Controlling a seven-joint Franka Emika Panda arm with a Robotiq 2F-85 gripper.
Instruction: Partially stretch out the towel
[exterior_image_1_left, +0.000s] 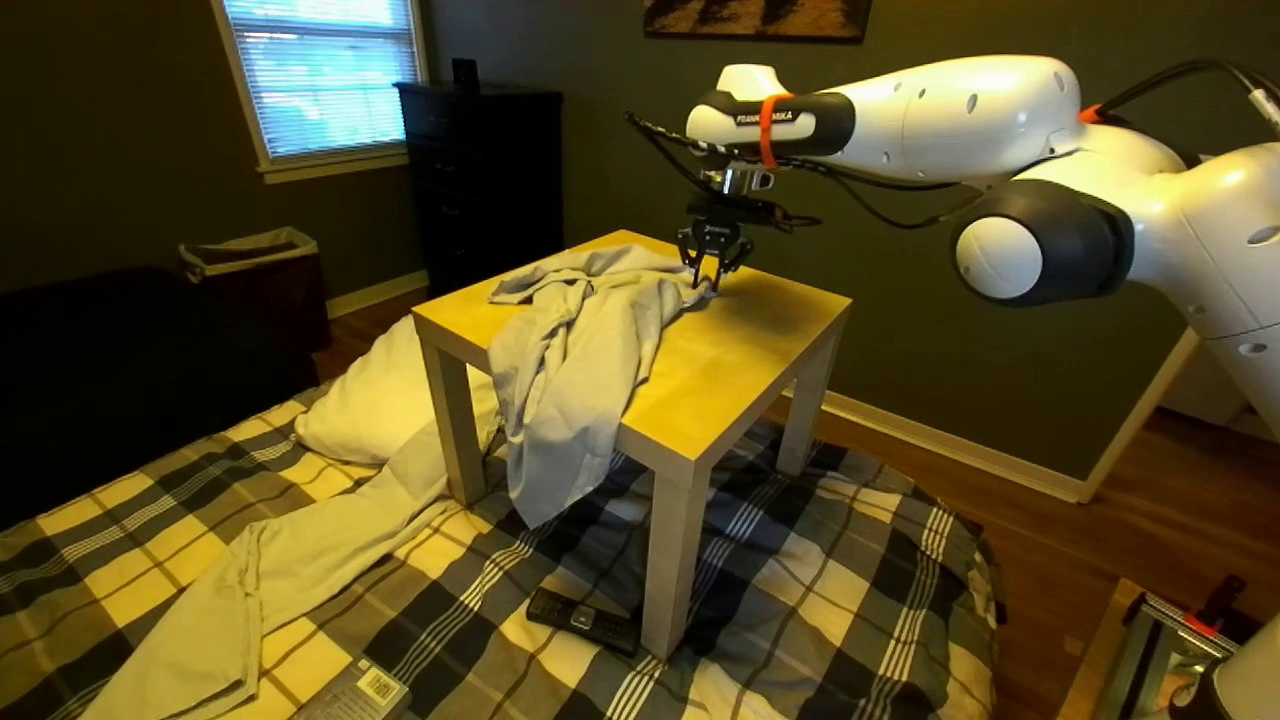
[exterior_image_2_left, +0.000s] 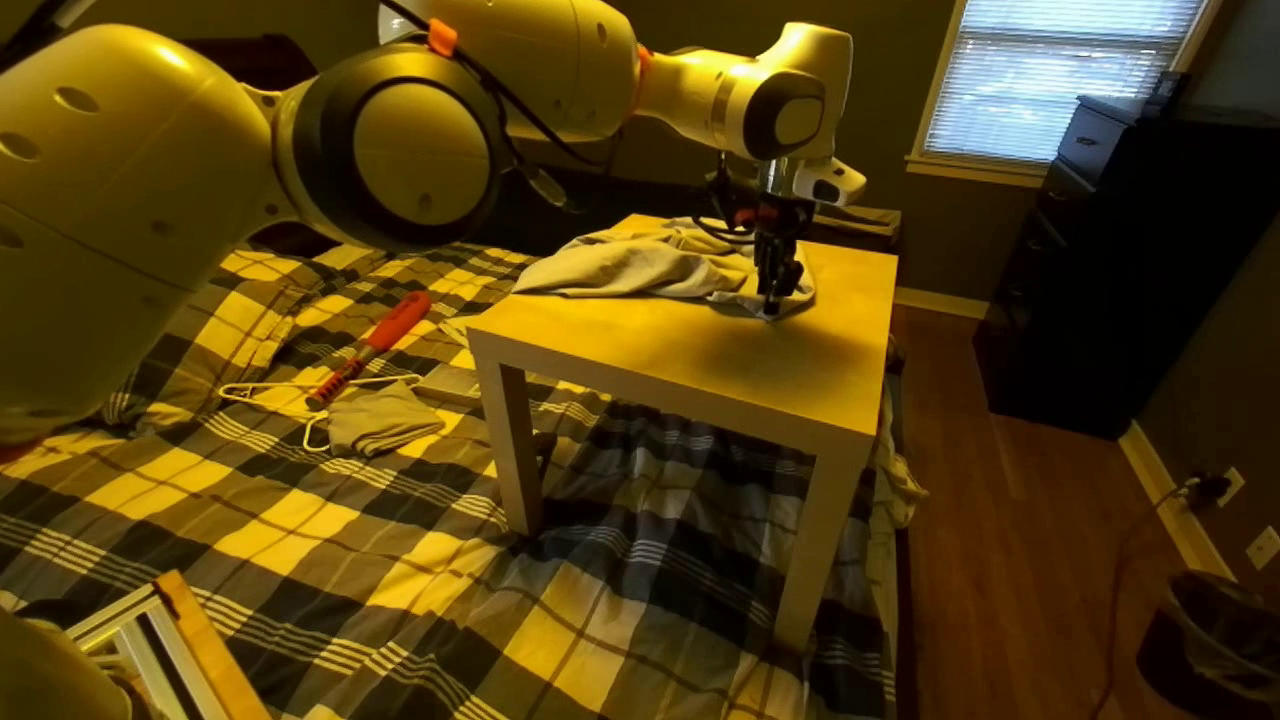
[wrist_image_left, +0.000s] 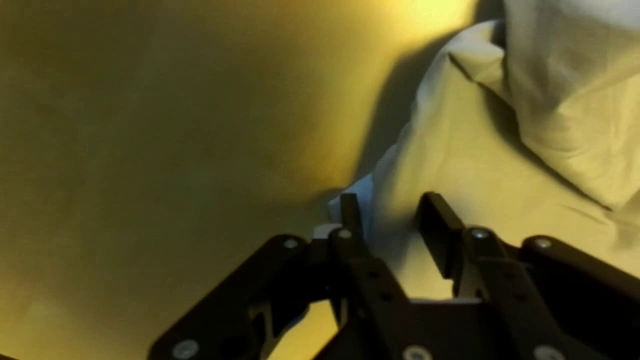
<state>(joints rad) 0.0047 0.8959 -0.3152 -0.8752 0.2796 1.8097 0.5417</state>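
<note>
In an exterior view, the black two-fingered pincer (exterior_image_1_left: 706, 287) gapes over the two-o'clock tip of the rumpled grey-white cloth towel (exterior_image_1_left: 590, 330), whose end hanging off the square yellow counter (exterior_image_1_left: 740, 370) at seven o'clock could tug it from a shallow grip.

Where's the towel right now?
In an exterior view, the towel lies rumpled on the left part of the yellow table, with one end hanging over the front-left edge. The gripper is at the towel's right-hand tip.
</note>
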